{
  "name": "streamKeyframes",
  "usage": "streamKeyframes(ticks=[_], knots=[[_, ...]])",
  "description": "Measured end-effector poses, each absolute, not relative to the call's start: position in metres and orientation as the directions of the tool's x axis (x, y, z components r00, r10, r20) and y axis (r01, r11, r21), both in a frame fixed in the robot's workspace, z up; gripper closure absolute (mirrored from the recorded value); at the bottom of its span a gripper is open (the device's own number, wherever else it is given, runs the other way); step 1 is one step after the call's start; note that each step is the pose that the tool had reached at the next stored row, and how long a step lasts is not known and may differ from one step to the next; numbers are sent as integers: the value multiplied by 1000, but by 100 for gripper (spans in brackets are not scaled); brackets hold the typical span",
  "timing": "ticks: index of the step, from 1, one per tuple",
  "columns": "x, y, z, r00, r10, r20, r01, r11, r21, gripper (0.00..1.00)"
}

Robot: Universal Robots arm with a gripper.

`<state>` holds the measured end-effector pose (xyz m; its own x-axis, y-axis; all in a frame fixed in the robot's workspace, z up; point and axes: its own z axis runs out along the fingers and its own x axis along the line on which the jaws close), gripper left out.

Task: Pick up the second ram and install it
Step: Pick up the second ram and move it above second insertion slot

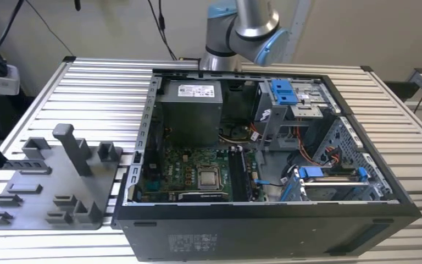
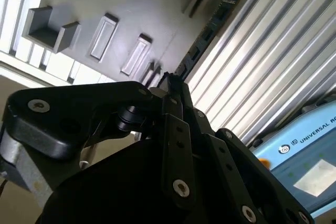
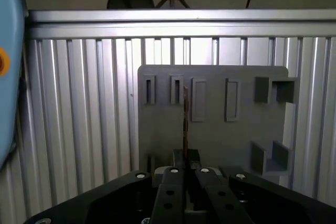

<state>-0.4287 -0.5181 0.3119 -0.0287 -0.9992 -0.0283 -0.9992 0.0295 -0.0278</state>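
While the second ram point(image 3: 185, 114) is clamped between the gripper's point(image 3: 186, 161) fingers, a square hold is advised. The case point(image 1: 284, 234) is seen at the plate's point(image 1: 35, 209) three o'clock.

On the surface point(image 1: 101, 93), a tray point(image 1: 39, 212) lies beside a computer case point(image 1: 270, 231). Over the tray, apparently in the tool point(image 3: 185, 156), is the second ram point(image 3: 185, 114).

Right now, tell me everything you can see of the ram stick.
The second ram is a long, thin, flat board. In the first wrist view it is edge-on, a narrow dark strip; in the second wrist view its dark face carries a row of black chips. The gripper clamps one end, and the rest sticks straight out over the grey slotted plate. Whether its far end touches the plate I cannot tell.
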Motion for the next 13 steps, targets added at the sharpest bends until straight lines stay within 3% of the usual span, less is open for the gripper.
streamKeyframes(ticks=[13], knots=[[-429, -518, 332, -29, -999, -28, -999, 30, -28, 86]])
